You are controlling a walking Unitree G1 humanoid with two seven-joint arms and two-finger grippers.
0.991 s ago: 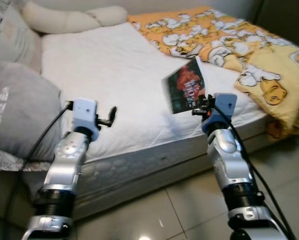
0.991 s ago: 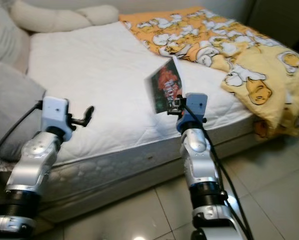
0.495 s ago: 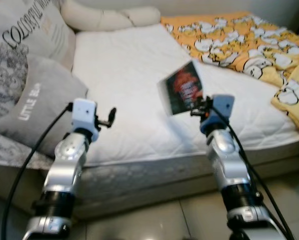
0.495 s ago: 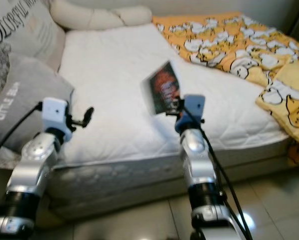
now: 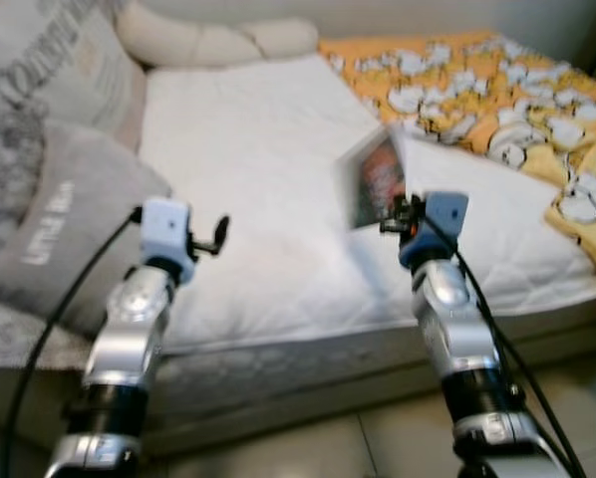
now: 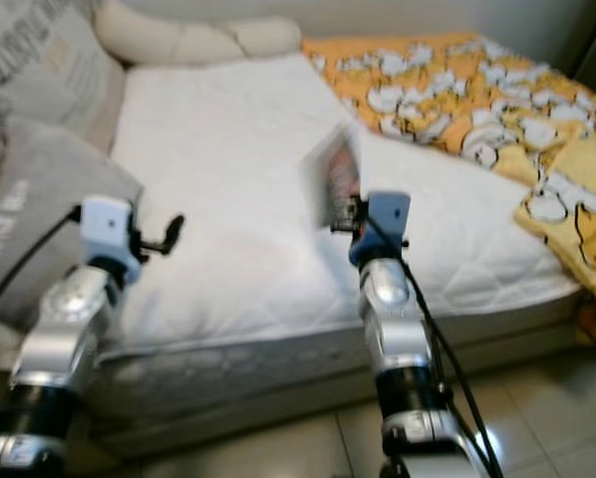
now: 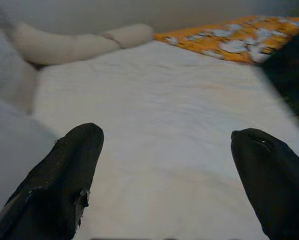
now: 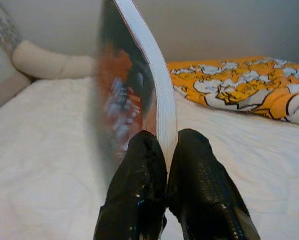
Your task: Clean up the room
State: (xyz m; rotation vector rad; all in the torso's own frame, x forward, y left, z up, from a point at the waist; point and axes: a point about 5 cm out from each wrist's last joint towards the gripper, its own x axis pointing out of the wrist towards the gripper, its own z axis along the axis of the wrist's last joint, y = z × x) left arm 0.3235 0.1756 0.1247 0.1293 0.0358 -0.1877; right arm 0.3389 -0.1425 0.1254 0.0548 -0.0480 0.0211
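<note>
Though the frames are blurred, the grey pillow [image 5: 64, 224] at the robot's left shows pale lettering that looks like "LITTLE BE". The book [image 5: 376, 180] has a dark red and orange cover whose writing cannot be read. The right gripper [image 8: 167, 160] pinches its lower edge, holding it upright above the white mattress [image 5: 268, 149]. The left gripper [image 7: 167, 165] hangs spread wide over the mattress, holding nothing.

White quilted mattress [image 5: 248, 169], cream bolster pillow [image 5: 208, 40] at its head, grey lettered cushions [image 5: 49, 219], tiled floor [image 5: 378, 448]
</note>
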